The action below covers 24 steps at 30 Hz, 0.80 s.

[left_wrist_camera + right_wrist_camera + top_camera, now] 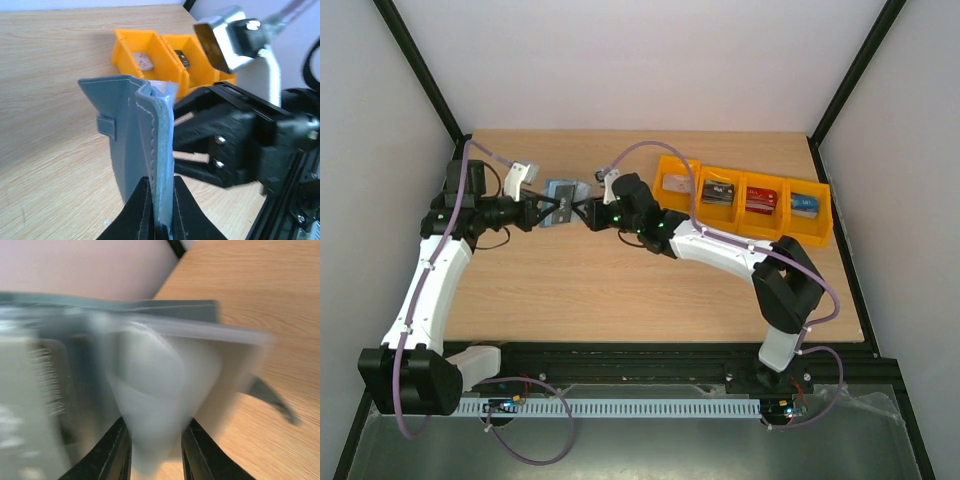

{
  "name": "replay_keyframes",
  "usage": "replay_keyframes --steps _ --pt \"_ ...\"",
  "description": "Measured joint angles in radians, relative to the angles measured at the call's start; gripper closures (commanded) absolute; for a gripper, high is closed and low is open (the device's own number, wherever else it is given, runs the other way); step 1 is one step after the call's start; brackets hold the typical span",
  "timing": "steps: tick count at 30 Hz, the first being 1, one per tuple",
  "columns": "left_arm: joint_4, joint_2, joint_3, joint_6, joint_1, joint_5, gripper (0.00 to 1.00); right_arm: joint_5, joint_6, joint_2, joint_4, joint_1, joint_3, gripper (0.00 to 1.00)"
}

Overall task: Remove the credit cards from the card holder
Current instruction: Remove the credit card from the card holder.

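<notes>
Left end effector (159, 200) clamps one teal card holder (130, 135) by its edge.
Right end effector (152, 452) straddles its pale inner edge, grip unclear; behind it, four orange bins (740, 177) hold four credit cards (718, 192).

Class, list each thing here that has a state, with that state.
card holder, held upright, partly open.
left gripper, shut on card holder.
right gripper, jaws astride a blurred pale piece; grip unclear.
orange bins, four compartments, one of the credit cards in each.

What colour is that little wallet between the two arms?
Greyish teal-blue with pale stitching along its edges. The wallet shows best in the left wrist view.
</notes>
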Motion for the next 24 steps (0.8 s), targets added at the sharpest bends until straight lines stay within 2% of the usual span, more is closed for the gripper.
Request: replay_keyframes --steps 4,9,13,18,21,24 --pt "-0.010 0.000 0.000 0.006 -0.008 0.036 0.98 0.068 0.019 -0.017 -0.021 -0.047 -0.048 0.58" --pt "-0.021 0.000 0.000 0.004 -0.011 -0.002 0.98 0.145 0.036 -0.067 -0.067 -0.145 -0.138 0.51" --pt "-0.018 0.000 0.000 0.002 -0.017 -0.142 0.98 0.214 0.010 -0.130 -0.126 -0.201 -0.183 0.53" --pt "-0.007 0.000 0.000 0.004 -0.031 -0.324 0.98 0.249 -0.078 -0.223 -0.164 -0.180 -0.175 0.57" --pt "-0.003 0.000 0.000 0.006 -0.041 -0.364 0.98 0.180 -0.160 -0.254 -0.145 -0.135 -0.148 0.57" --pt "-0.003 0.000 0.000 0.008 -0.041 -0.333 0.98 -0.076 -0.196 -0.263 -0.026 -0.098 -0.150 0.62"
